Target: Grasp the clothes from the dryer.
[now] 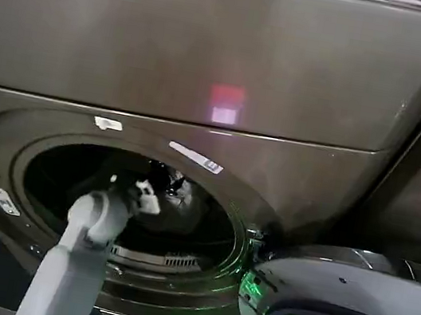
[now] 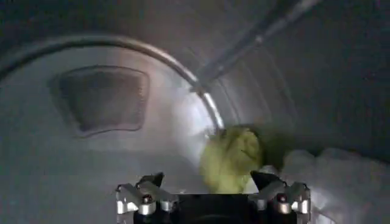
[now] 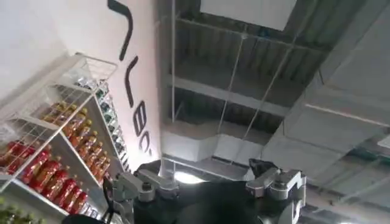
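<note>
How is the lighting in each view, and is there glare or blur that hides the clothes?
Head view: the dark bronze-grey dryer carries a pink-white reflection on its front, and its drum interior is nearly black. Left wrist view: dim and soft; the open left gripper faces a blurred yellow-green garment beside the whitish garment. Right wrist view: evenly lit ceiling above the open right gripper.

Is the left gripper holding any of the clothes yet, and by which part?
Nothing held. The left gripper is open inside the dryer drum, with the yellow-green garment ahead between its fingers, not yet clamped.
</note>
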Controlling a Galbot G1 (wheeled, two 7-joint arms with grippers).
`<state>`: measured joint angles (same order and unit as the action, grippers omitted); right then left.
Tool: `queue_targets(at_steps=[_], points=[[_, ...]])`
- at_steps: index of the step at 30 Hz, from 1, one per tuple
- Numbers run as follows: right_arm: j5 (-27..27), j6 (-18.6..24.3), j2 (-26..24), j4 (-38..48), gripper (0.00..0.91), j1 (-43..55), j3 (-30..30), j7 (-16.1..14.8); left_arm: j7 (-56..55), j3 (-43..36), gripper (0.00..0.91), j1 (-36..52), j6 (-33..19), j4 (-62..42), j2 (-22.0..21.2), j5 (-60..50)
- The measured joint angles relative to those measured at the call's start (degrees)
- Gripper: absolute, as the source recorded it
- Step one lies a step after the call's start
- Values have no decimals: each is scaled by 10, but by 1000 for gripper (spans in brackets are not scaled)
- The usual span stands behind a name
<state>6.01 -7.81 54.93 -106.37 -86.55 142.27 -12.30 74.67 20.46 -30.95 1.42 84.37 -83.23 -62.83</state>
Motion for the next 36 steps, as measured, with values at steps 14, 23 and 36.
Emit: queue_targets(at_steps=[14,23,36], points=[[1,3,1,2,907,-4,-6,-3,18,-7,907,73,38,-125,1,-19],[4,3,0,1,907,-9,-6,-6,22,11,907,126,43,-207,-9,-41],[8,4,4,-2,907,-15,-6,-7,25,12,907,189,46,-323,-11,-41]])
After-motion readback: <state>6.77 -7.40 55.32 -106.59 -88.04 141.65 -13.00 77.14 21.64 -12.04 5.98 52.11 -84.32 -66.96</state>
